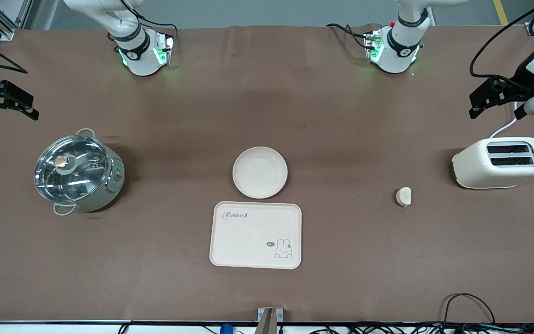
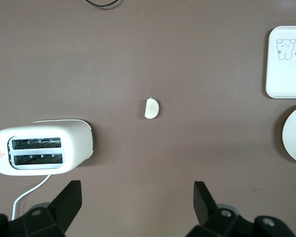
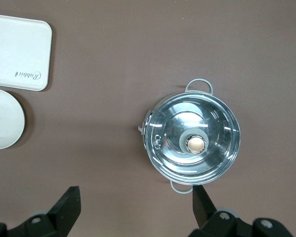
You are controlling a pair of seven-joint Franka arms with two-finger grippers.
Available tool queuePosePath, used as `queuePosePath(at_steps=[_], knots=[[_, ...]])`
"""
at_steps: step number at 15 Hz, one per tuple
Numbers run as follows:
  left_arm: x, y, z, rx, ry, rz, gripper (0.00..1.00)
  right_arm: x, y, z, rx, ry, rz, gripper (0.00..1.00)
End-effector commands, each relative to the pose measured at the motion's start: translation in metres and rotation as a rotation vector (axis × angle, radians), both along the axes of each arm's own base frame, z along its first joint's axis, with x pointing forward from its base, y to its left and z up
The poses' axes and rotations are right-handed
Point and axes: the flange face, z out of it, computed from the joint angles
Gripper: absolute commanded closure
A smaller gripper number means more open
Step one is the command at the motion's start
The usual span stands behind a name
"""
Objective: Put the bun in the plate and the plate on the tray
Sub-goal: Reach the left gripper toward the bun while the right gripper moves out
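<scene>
The bun (image 1: 403, 196) lies on the brown table near the left arm's end; it also shows in the left wrist view (image 2: 151, 108). The empty plate (image 1: 260, 172) sits mid-table, apart from the bun. The tray (image 1: 256, 235) with "Rabbit" lettering lies just nearer the front camera than the plate, also empty. My left gripper (image 1: 475, 105) hangs open and empty over the table's left-arm end, by the toaster; its own view (image 2: 136, 190) shows the jaws wide apart. My right gripper (image 1: 28, 107) hangs open and empty over the right-arm end (image 3: 135, 192).
A white toaster (image 1: 501, 162) with a cord stands at the left arm's end, beside the bun. A steel pot with a glass lid (image 1: 79, 174) stands at the right arm's end. Cables lie along the table's front edge.
</scene>
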Motion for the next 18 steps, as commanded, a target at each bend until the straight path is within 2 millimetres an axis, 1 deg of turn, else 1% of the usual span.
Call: queuePosePath(at_steps=[1, 3, 5, 6, 7, 8, 10, 12, 13, 14, 15, 16, 17, 18], knots=[[0.002, 0.002, 0.003, 0.013, 0.015, -0.026, 0.00, -0.002, 0.004, 0.003, 0.001, -0.004, -0.008, 0.00], [0.001, 0.001, 0.006, 0.008, 0.009, -0.017, 0.00, -0.001, 0.005, 0.003, -0.001, -0.007, -0.006, 0.00], [0.002, 0.005, -0.001, 0.008, 0.031, -0.016, 0.00, 0.000, 0.007, 0.002, -0.001, -0.007, -0.005, 0.00], [0.008, 0.006, -0.016, 0.014, 0.058, -0.014, 0.00, 0.004, 0.009, -0.002, -0.001, -0.009, -0.001, 0.00], [0.019, 0.005, -0.034, 0.015, 0.088, -0.016, 0.00, 0.014, 0.015, -0.016, -0.008, 0.007, 0.011, 0.00], [0.032, 0.005, -0.056, 0.017, 0.120, -0.015, 0.00, 0.024, 0.026, -0.029, -0.011, 0.013, 0.029, 0.00], [0.057, -0.002, -0.102, 0.022, 0.160, -0.024, 0.00, 0.044, 0.037, -0.057, -0.012, 0.023, 0.042, 0.00], [0.084, -0.004, -0.156, 0.023, 0.188, -0.030, 0.00, 0.061, 0.047, -0.085, -0.019, 0.035, 0.061, 0.00], [0.095, -0.006, -0.181, 0.022, 0.194, -0.036, 0.00, 0.070, 0.051, -0.096, -0.022, 0.028, 0.065, 0.00], [0.106, -0.010, -0.210, 0.021, 0.197, -0.048, 0.00, 0.077, 0.059, -0.110, -0.022, 0.031, 0.075, 0.00], [0.115, -0.014, -0.236, 0.022, 0.196, -0.070, 0.00, 0.084, 0.063, -0.125, -0.026, 0.043, 0.081, 0.00], [0.122, -0.014, -0.262, 0.031, 0.198, -0.086, 0.00, 0.089, 0.073, -0.139, -0.024, 0.055, 0.092, 0.00], [0.126, -0.014, -0.288, 0.036, 0.202, -0.092, 0.00, 0.093, 0.085, -0.154, -0.011, 0.069, 0.103, 0.01], [0.129, -0.013, -0.312, 0.041, 0.202, -0.097, 0.00, 0.098, 0.092, -0.169, 0.011, 0.080, 0.104, 0.02]])
